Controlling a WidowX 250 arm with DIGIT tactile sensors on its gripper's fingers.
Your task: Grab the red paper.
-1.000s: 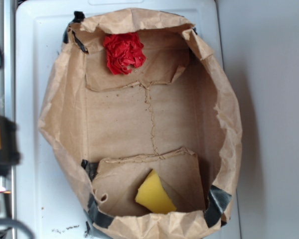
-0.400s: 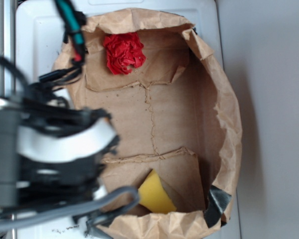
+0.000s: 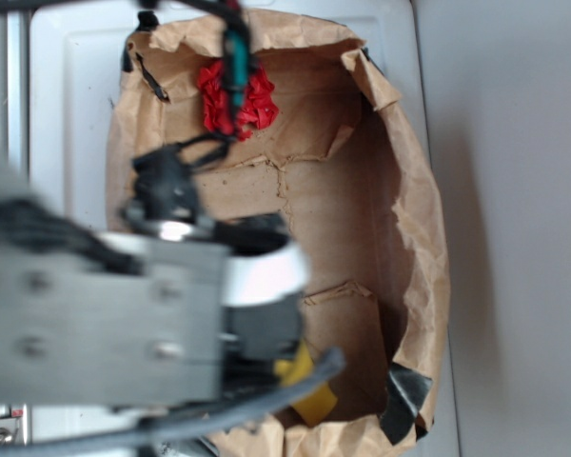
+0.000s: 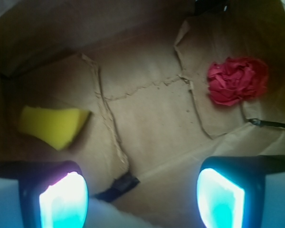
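Observation:
The red paper (image 3: 257, 103) is a creased red wad at the far end of the open brown paper bag (image 3: 419, 200); a cable of my arm crosses in front of it. In the wrist view the red paper (image 4: 237, 80) lies at the upper right on the bag floor. My gripper (image 4: 141, 197) is open and empty, its two fingers wide apart at the bottom of the wrist view, over the bag floor and well short of the paper. In the exterior view the arm body (image 3: 124, 324) fills the lower left and hides the fingers.
A yellow wedge-shaped sponge (image 4: 52, 126) lies at the bag's near end, also partly seen under the arm in the exterior view (image 3: 309, 386). The bag's crumpled walls rise all round. The bag rests on a white tray (image 3: 76, 114). Black tape (image 3: 404, 400) marks its corner.
My arm has swung in from the left and now hangs over the bag's left and near part, covering most of the sponge. The bag has been pushed narrower. The red paper has not moved.

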